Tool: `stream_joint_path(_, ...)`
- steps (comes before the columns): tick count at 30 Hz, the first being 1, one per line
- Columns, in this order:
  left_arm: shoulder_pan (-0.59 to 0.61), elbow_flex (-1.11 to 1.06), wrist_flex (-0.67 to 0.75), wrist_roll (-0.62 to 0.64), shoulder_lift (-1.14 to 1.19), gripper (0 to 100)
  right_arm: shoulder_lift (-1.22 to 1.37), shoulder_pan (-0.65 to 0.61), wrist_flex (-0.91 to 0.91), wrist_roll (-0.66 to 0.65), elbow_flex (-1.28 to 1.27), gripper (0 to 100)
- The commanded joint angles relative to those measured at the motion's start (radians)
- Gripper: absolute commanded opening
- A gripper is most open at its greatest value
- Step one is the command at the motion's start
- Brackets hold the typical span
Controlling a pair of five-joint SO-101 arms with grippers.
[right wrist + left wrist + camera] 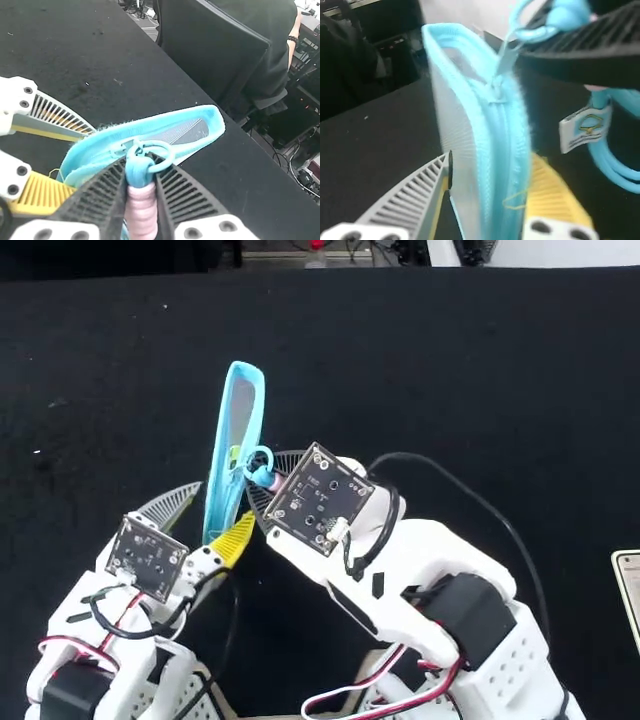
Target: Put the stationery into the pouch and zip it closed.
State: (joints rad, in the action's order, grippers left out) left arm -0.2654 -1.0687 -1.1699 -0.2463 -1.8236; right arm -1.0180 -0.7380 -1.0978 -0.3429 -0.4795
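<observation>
Two grippers share the pouch (238,410), on edge mid-table: the left gripper (224,504) is closing on its near end as a brace, the right gripper (140,167) pinches the zip pull (506,56), seemingly to draw it toward the far end.

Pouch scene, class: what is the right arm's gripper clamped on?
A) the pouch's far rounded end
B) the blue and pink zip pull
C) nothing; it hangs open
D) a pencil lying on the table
B: in the right wrist view the right gripper is closed on the zip pull beside the slider, while the left gripper is still closing on the upright pouch from its sides.
</observation>
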Motion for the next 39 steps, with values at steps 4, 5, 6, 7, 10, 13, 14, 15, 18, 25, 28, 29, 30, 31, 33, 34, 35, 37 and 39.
stream_joint_path(4,-0.047,0.008,0.015,0.005,0.0,4,-0.021,0.011,-0.002,-0.006,-0.024,1.1)
stream_joint_path(5,-0.047,0.008,0.015,0.006,0.0,5,-0.021,0.012,-0.002,-0.006,-0.022,1.1)
stream_joint_path(6,-0.045,0.008,0.015,0.002,0.0,3,-0.021,0.012,-0.002,-0.006,-0.019,1.1)
stream_joint_path(7,-0.044,0.008,0.015,0.0,0.0,3,-0.022,0.014,0.0,-0.006,-0.018,1.1)
stream_joint_path(10,-0.044,0.016,-0.003,-0.003,-0.002,3,-0.022,0.015,0.003,-0.006,-0.018,1.1)
stream_joint_path(13,-0.044,0.065,-0.066,-0.055,-0.002,3,-0.022,0.015,0.005,-0.006,-0.018,1.1)
stream_joint_path(14,-0.044,0.084,-0.091,-0.069,-0.002,3,-0.022,0.015,0.006,-0.006,-0.018,1.1)
stream_joint_path(15,-0.044,0.091,-0.104,-0.08,-0.002,3,-0.022,0.015,0.006,-0.008,-0.018,1.1)
stream_joint_path(18,-0.044,0.097,-0.126,-0.098,-0.002,3,-0.021,0.057,0.034,-0.008,-0.019,1.1)
stream_joint_path(25,-0.044,0.096,-0.126,-0.098,-0.002,3,-0.013,0.244,0.104,0.002,-0.025,1.1)
stream_joint_path(28,-0.044,0.096,-0.123,-0.098,-0.002,3,-0.013,0.249,0.103,0.002,-0.025,1.1)
stream_joint_path(29,-0.044,0.096,-0.123,-0.098,-0.002,3,-0.013,0.249,0.104,0.002,-0.03,1.1)
stream_joint_path(30,-0.044,0.096,-0.123,-0.098,-0.002,3,-0.013,0.249,0.106,0.002,-0.036,1.1)
stream_joint_path(31,-0.044,0.096,-0.124,-0.098,-0.002,3,-0.013,0.249,0.106,0.002,-0.042,1.1)
stream_joint_path(33,-0.044,0.096,-0.124,-0.097,-0.002,3,-0.012,0.25,0.107,-0.006,-0.058,1.1)
stream_joint_path(34,-0.044,0.096,-0.124,-0.097,-0.002,3,-0.012,0.258,0.118,-0.006,-0.067,1.1)
stream_joint_path(35,-0.044,0.096,-0.126,-0.097,-0.002,3,-0.012,0.276,0.137,-0.006,-0.077,1.1)
stream_joint_path(37,-0.044,0.096,-0.126,-0.095,-0.002,3,-0.012,0.322,0.196,-0.006,-0.099,1.1)
stream_joint_path(39,-0.044,0.096,-0.126,-0.095,-0.002,3,-0.01,0.367,0.247,-0.006,-0.124,1.1)
